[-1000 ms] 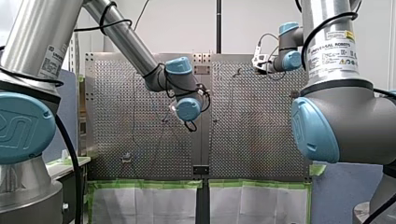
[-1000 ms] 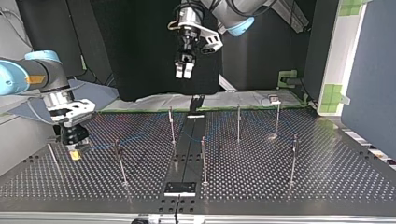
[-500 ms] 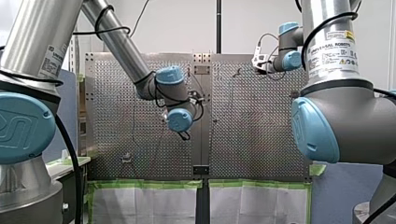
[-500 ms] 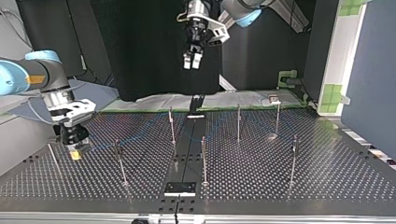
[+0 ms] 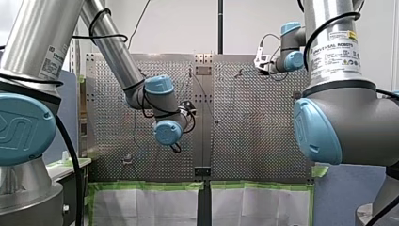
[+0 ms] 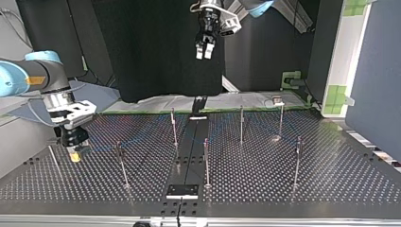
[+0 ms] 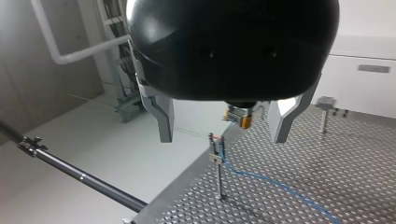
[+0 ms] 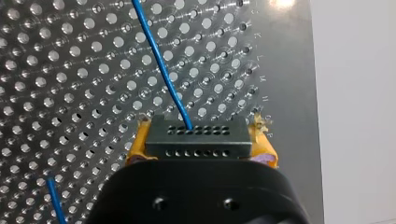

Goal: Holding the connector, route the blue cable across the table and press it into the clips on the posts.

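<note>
Perforated table (image 6: 283, 184) with posts (image 6: 206, 163). "UNIVERSAL ROBOTS" label (image 5: 335, 48) read on my right arm. My left gripper (image 6: 204, 51) held high, spread, empty. Connector (image 8: 198, 135) pinched by my right gripper (image 6: 74, 153) at top view's left; blue cable (image 8: 161, 65) led across table.

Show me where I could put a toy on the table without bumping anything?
The table is bare at the top view's right, beyond the outermost post, and along the near edge right of the black plate. It is crowded in the middle, where the blue cable threads between posts, and by my right gripper holding the connector.
</note>
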